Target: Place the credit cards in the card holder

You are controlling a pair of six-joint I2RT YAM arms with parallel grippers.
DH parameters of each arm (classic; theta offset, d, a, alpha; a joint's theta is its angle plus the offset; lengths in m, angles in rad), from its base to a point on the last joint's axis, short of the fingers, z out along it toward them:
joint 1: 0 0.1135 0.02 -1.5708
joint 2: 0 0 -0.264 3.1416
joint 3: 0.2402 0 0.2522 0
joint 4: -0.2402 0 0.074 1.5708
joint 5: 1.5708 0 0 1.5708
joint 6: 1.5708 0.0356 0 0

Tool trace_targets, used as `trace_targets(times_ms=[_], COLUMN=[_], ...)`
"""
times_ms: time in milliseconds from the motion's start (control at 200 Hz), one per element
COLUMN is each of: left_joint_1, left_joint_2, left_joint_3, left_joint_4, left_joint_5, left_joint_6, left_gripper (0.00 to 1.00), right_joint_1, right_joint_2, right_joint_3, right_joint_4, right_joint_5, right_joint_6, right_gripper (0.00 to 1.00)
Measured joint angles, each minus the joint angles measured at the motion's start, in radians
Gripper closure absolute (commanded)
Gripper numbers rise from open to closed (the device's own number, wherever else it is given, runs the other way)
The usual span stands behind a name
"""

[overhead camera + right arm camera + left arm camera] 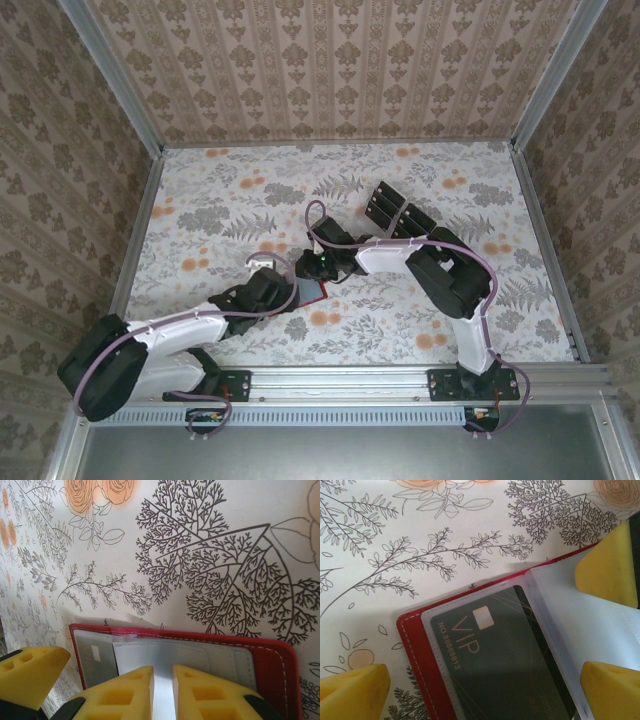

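Card holder [414, 655] lies open on the floral table [220, 200], a little ahead of the two arm bases and roughly midway between them, so look there first. You can see one dark VIP card [505, 670] lying flat inside its clear pocket, next to the red stitched edge. Your left end effector [480, 692] hangs over the open holder with its fingers spread wide, one yellow fingertip [350, 690] off the red edge and the other over the clear plastic, gripping nothing. Your right end effector [162, 692] reaches in from the right, its fingers almost together just over a clear page [560, 615] of the holder, gripping nothing. Farther out, toward the far right, more dark credit cards [388, 205] lie on the table, well apart from the holder.
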Motion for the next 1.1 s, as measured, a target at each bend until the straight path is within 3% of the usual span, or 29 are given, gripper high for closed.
trace_targets(times_ms=[295,600,865,1100], left_joint_1=[-0.037,-0.061,-0.061,-0.061], left_joint_2=[0.098,0.143,0.143,0.138], left_joint_3=[0.067,0.103,0.099,0.084], left_joint_4=[-0.033,-0.109,-0.117,-0.105], left_joint_5=[-0.065,-0.141,-0.159,-0.163], left_joint_6=[0.000,-0.032,-0.069,-0.084], left_gripper=[0.00,0.00,0.00,0.00], right_joint_1=[0.000,-0.002,-0.001,0.031], right_joint_2=[0.002,-0.041,-0.232,-0.258], right_joint_3=[0.000,-0.002,-0.134,-0.244], right_joint_4=[0.002,-0.001,0.018,0.038], right_joint_5=[-0.005,-0.010,0.040,0.090], right_joint_6=[0.003,0.007,0.044,0.106], right_gripper=[0.80,0.62,0.60,0.60])
